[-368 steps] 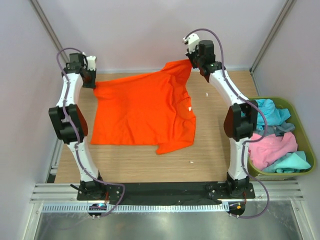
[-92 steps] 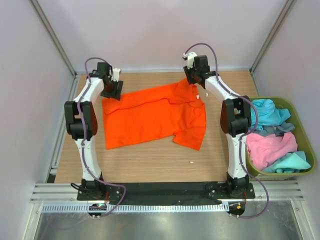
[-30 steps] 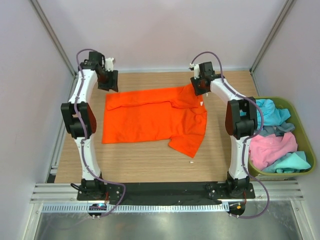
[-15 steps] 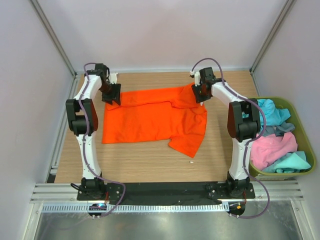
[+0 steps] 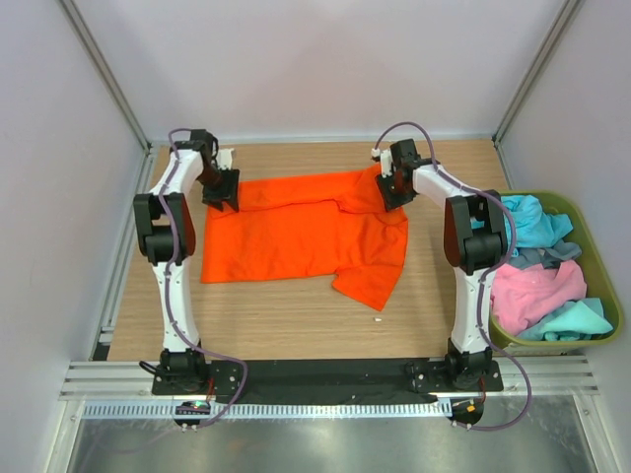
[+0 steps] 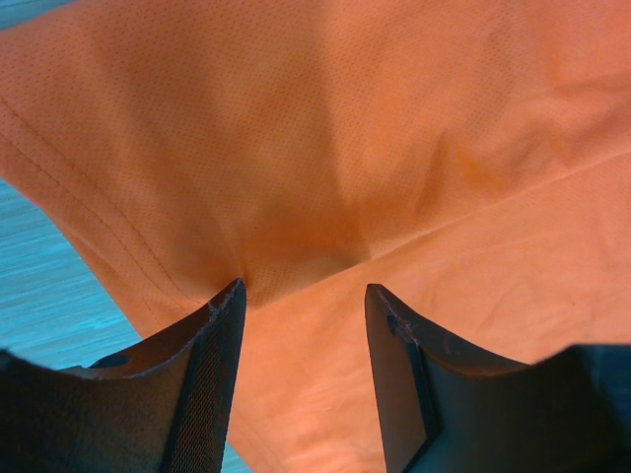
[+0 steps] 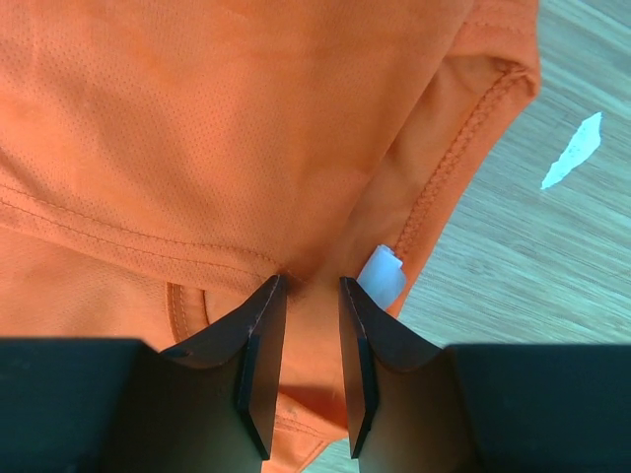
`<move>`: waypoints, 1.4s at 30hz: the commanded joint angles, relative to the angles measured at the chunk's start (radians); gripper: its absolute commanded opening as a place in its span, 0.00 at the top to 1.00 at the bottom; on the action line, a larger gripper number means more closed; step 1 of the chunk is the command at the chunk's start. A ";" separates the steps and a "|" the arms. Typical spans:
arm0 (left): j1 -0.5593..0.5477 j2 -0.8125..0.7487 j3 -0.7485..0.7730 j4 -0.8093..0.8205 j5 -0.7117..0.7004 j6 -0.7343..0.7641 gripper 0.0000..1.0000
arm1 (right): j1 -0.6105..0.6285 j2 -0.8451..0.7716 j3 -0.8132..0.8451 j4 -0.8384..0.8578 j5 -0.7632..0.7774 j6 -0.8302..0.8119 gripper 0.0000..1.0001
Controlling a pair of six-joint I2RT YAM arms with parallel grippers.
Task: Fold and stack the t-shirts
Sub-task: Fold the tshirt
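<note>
The orange t-shirt (image 5: 296, 232) lies spread on the wooden table, its far edge folded over and one sleeve (image 5: 370, 281) sticking out at the near right. My left gripper (image 5: 225, 192) is down on the shirt's far left corner. Its jaws stand wide, with flat orange cloth (image 6: 394, 148) under and between them (image 6: 304, 286). My right gripper (image 5: 389, 192) presses on the far right corner by the collar. Its jaws (image 7: 311, 281) are a narrow gap apart, and the cloth puckers at their tips. A white label (image 7: 382, 273) lies beside them. Turquoise (image 5: 527, 222), grey (image 5: 557, 254) and pink (image 5: 532, 291) t-shirts lie in the bin.
The olive-green bin (image 5: 552, 195) stands at the table's right edge, beside the right arm. A small white scrap (image 5: 376, 318) lies on the wood near the sleeve, and another (image 7: 572, 163) by the collar. Walls close in the table at the back and both sides.
My left gripper came from the far left edge of the table down onto the shirt's far left corner. The right gripper came down from high up onto the collar corner. The shirt's raised far edge has been lowered and folded over.
</note>
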 commanded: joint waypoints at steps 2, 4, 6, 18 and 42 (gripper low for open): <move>0.003 0.009 0.052 -0.019 0.000 -0.018 0.47 | -0.004 0.008 0.038 0.001 -0.010 -0.011 0.66; 0.003 0.012 0.055 -0.020 -0.001 -0.020 0.47 | -0.006 0.013 0.038 0.003 -0.010 -0.012 0.66; 0.003 0.012 0.054 -0.020 -0.001 -0.021 0.47 | -0.004 0.011 0.036 0.000 -0.019 -0.016 0.79; 0.003 0.007 0.052 -0.016 -0.007 -0.023 0.47 | -0.004 -0.018 -0.013 0.001 -0.036 -0.009 0.78; 0.004 0.007 0.031 0.022 0.002 -0.040 0.47 | 0.007 -0.265 -0.152 -0.073 -0.089 0.020 0.99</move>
